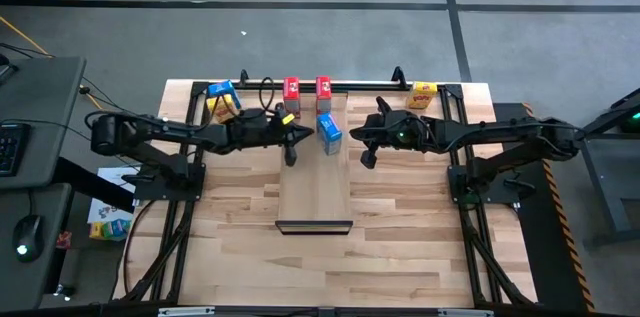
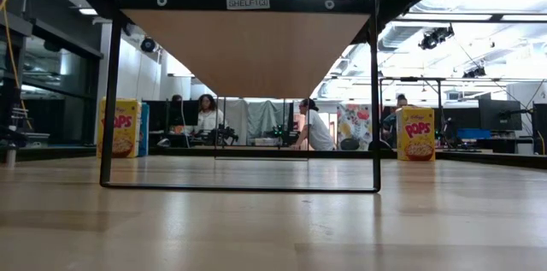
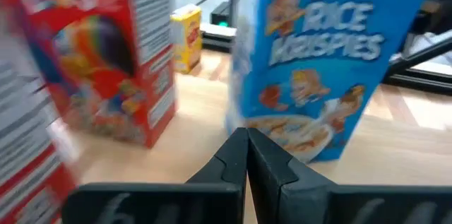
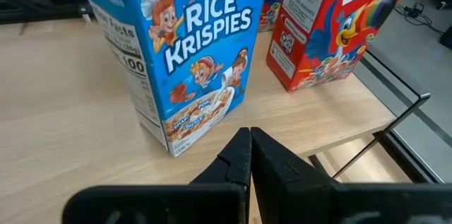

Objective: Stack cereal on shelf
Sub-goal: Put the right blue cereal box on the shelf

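Note:
The shelf (image 1: 315, 182) is a pale board on a black wire frame at the table's middle, its dark lip (image 1: 314, 225) at the near end. A blue cereal box (image 1: 329, 129) stands upright on the board's far part. Two red boxes (image 1: 291, 88) (image 1: 323, 86) stand at its far end. My left gripper (image 1: 303, 137) (image 3: 247, 139) is shut just left of the blue box (image 3: 318, 61), and my right gripper (image 1: 358, 137) (image 4: 250, 139) is shut just right of the same box (image 4: 183, 61). Neither touches it.
A blue box and a yellow box (image 1: 222, 100) stand on the table at the far left, and another yellow box (image 1: 424, 94) stands at the far right. A black rail (image 1: 380, 85) runs along the far edge. People sit in the room beyond the table (image 2: 205, 117).

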Robot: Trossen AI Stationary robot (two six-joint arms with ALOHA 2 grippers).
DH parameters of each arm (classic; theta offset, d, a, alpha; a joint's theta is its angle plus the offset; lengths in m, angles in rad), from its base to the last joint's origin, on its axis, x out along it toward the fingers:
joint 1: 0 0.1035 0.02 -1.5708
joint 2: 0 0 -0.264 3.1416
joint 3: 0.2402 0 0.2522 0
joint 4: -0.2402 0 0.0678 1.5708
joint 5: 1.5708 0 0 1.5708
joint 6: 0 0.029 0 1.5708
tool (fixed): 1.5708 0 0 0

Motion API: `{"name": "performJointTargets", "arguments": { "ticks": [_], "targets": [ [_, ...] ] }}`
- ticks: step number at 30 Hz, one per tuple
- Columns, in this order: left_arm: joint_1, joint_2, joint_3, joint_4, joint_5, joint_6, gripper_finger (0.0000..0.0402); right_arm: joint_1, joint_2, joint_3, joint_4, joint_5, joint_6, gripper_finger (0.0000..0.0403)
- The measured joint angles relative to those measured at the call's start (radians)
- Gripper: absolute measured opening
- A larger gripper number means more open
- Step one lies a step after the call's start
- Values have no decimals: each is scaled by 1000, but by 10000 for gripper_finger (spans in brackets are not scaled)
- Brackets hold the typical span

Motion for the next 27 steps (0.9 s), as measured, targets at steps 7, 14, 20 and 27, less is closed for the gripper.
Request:
{"name": "performJointTargets", "arguments": {
  "ticks": [7,14,20,27],
  "targets": [
    [0,79,27,24,30,9,0,0,0,0,0,-4,1,0],
    [0,103,29,41,27,8,0,1,3,-1,-8,-62,9,0],
    [0,103,29,67,18,8,0,1,11,-2,-7,-96,29,0],
    [0,103,29,93,15,8,0,11,27,-2,11,-163,51,0]
  ]
}}
